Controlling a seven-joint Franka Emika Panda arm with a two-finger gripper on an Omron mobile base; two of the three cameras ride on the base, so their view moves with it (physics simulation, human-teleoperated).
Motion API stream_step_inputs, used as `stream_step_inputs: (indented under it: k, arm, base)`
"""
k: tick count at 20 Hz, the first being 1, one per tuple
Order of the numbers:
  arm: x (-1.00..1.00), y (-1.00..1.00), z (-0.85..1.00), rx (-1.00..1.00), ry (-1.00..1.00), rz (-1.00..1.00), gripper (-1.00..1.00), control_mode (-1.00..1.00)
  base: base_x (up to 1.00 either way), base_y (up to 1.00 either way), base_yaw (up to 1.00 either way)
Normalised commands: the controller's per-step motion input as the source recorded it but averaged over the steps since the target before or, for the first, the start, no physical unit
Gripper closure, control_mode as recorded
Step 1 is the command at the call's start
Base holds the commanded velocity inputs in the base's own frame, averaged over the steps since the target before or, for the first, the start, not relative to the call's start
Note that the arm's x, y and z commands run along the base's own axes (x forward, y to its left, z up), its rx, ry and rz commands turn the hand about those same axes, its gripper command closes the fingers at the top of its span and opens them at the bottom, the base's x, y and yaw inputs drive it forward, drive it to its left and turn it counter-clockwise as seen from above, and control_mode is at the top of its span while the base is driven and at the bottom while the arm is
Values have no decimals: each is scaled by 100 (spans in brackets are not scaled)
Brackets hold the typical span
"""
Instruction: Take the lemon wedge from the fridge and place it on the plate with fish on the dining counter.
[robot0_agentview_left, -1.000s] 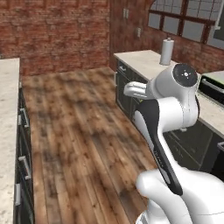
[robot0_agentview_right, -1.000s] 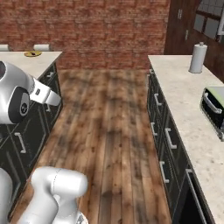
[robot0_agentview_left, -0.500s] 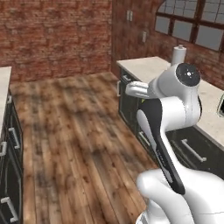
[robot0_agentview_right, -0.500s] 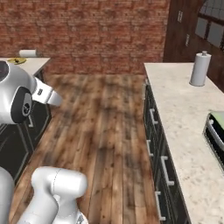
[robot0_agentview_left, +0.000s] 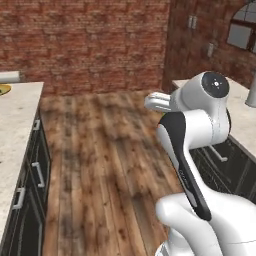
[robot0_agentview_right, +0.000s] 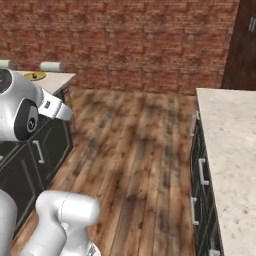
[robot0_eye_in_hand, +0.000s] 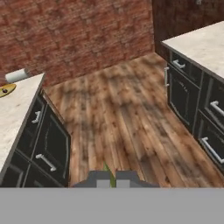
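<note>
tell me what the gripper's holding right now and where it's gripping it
The gripper is shut on the lemon wedge. A thin yellow-green sliver pokes up between the two fingertips; which part of the wedge is pinched is hidden.

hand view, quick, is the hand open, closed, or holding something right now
Hand: closed on the lemon wedge, a thin yellow-green sliver poking up between the two fingertips.

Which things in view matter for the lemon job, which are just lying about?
Job:
lemon wedge, pinched between the fingers
plate with fish
dining counter

Lying about:
white roll beyond the plate
wall counter
</note>
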Motion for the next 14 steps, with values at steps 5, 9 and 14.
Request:
stream_step_inputs:
  k: [5,9,14]
  arm:
    - [0,0,0,0,0,0,100,100]
    - [0,0,0,0,0,0,100,100]
    - [0,0,0,0,0,0,100,100]
  base:
    - [100,0,34]
    - [100,0,34]
    - [100,0,35]
